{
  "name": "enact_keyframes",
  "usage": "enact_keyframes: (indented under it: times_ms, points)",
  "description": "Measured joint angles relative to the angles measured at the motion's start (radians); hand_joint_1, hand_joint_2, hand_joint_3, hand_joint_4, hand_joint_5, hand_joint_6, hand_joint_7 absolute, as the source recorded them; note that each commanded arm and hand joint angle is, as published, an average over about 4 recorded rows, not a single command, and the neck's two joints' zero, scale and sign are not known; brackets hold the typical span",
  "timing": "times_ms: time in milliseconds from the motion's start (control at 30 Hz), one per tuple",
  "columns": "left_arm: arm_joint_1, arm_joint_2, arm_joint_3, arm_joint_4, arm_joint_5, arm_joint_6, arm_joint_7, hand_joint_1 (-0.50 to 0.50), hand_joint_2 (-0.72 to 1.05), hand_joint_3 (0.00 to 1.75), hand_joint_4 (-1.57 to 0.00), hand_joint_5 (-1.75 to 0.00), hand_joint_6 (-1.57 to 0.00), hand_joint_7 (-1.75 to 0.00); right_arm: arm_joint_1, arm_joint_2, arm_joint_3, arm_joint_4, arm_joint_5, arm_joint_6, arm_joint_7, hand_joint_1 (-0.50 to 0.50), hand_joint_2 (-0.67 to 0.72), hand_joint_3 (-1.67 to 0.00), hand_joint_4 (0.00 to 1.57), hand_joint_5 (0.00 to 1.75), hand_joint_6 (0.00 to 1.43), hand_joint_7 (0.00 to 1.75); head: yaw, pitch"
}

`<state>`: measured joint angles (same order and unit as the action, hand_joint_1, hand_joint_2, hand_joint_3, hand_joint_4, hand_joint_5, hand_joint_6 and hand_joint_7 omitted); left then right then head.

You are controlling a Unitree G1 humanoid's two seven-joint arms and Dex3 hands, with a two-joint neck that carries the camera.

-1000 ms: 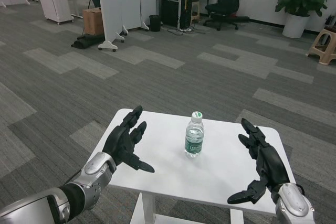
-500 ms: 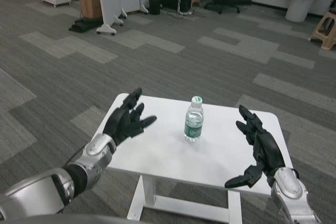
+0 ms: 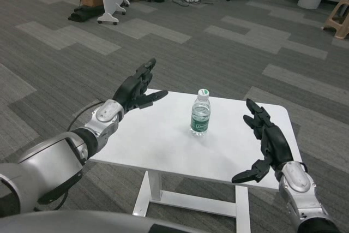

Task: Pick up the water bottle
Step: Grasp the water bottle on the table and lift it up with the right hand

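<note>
Over the table's far-left corner, left hand point(image 3: 137, 88) extends forward from its silver forearm, fingers apart, holding nothing. Right hand point(image 3: 265, 143) hangs above the right side near the front edge, palm turned inward, fingers spread, thumb low, nothing in it. Water bottle point(image 3: 200, 113) stands upright, centre of the white table point(image 3: 163, 145), toward the far edge, apart from both hands. Bare tabletop lies on each side of the bottle.
</note>
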<state>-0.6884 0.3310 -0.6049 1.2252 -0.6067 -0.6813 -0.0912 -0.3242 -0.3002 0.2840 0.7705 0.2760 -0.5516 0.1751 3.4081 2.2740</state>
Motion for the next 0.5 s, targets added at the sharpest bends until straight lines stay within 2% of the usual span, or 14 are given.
enact_keyframes:
  times_ms: [67,133,200,267,367,500]
  points:
    - [-0.037,0.000,0.000,0.007,0.081,0.031,0.019,0.50,1.05,0.09,0.00,0.00,0.00,0.00,-0.006,0.000,0.004,0.007,0.000,0.000,0.002,-0.10,0.53,-0.48,0.00,0.39,0.00,0.07,-0.005,0.002]
    - [-0.102,-0.011,0.001,0.035,0.176,0.067,0.034,0.50,1.05,0.11,0.00,0.00,0.00,0.00,-0.019,0.001,0.008,0.013,0.000,0.001,0.005,-0.10,0.50,-0.48,0.00,0.41,0.00,0.07,-0.013,0.007]
    - [-0.175,-0.032,0.001,0.068,0.246,0.104,0.042,0.50,1.05,0.15,0.00,0.00,0.00,0.00,-0.031,0.002,0.011,0.016,0.000,0.001,0.007,-0.12,0.47,-0.48,0.00,0.44,0.00,0.07,-0.020,0.012]
    - [-0.221,-0.055,0.002,0.085,0.279,0.146,0.048,0.50,1.05,0.13,0.00,0.00,0.00,0.00,-0.036,0.003,0.013,0.016,0.000,0.001,0.007,-0.12,0.50,-0.48,0.00,0.41,0.00,0.10,-0.033,0.020]
    - [-0.252,-0.085,0.000,0.108,0.320,0.210,0.062,0.50,1.05,0.15,0.00,0.00,0.00,0.00,-0.038,0.003,0.015,0.016,0.000,0.002,0.007,-0.12,0.53,-0.48,0.00,0.39,0.00,0.09,-0.047,0.029]
    - [-0.256,-0.100,-0.007,0.115,0.361,0.239,0.070,0.50,1.05,0.17,0.00,0.00,0.00,0.00,-0.038,0.003,0.015,0.016,0.000,0.002,0.007,-0.12,0.47,-0.48,0.00,0.39,0.00,0.07,-0.060,0.043]
